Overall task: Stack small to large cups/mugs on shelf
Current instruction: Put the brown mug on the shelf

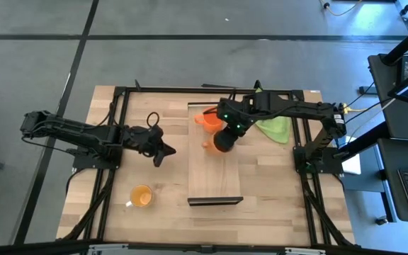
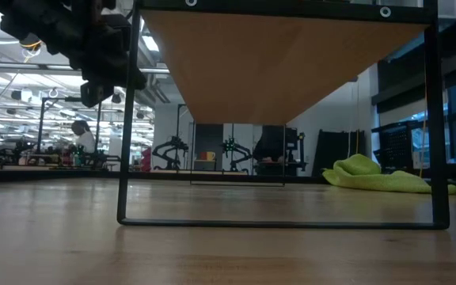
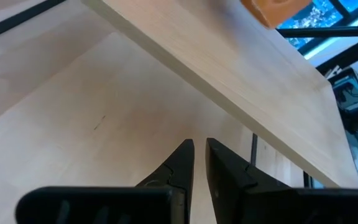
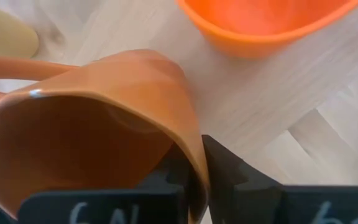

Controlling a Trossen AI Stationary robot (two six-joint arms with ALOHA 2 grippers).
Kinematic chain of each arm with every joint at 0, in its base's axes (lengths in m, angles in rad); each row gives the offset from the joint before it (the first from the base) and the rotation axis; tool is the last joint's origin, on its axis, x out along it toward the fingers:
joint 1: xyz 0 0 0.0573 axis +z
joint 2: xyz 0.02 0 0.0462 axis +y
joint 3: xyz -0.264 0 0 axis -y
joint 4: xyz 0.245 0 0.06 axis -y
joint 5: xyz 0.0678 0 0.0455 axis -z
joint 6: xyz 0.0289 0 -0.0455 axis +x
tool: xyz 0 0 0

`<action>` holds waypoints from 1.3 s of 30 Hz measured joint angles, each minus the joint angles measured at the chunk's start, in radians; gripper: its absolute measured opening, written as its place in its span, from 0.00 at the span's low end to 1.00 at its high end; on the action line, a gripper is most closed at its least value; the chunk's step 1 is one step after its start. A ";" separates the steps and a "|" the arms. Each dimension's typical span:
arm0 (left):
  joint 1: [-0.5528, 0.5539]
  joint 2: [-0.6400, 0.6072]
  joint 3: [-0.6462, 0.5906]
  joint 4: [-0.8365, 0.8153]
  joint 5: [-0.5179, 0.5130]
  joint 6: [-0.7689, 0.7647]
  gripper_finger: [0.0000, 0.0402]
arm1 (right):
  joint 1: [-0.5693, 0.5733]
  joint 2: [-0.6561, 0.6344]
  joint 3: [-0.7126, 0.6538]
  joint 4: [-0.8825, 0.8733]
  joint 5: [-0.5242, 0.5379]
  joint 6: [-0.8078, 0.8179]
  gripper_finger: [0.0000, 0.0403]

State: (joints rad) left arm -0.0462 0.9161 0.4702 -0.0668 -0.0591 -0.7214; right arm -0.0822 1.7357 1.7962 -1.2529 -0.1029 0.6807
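The wooden table (image 1: 275, 205) carries shelf (image 1: 214, 166), yellow-orange mug (image 1: 141, 195), green cloth (image 1: 275, 127).

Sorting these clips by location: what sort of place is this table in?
Probably a robotics lab or workshop: the low view shows more robot arms on stands behind, the high view a computer desk beside the table and a taped concrete floor.

Two matte-black, multi-joint arms.
Right arm (image 1: 289, 108): green indicator lights near wrist, yellow cable at base. Left arm (image 1: 83, 134): black cable looped near wrist.

bright orange mug (image 1: 207, 118), brown-orange mug (image 4: 98, 124), yellow-orange mug (image 1: 141, 195) w/ pale handle, pale wood shelf (image 1: 214, 170), lime green cloth (image 1: 275, 127).
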 joint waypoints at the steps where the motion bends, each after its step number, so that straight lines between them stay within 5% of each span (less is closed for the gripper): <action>1: 0.003 0.000 0.000 0.000 0.000 0.001 0.09 | 0.000 0.002 0.000 0.005 -0.002 0.002 0.07; 39: 0.009 0.000 -0.001 0.001 0.002 0.025 0.09 | -0.001 0.040 0.077 0.000 -0.036 -0.034 0.13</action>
State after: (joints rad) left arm -0.0368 0.9161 0.4694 -0.0658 -0.0570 -0.6968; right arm -0.0830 1.7760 1.8731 -1.2533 -0.1391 0.6466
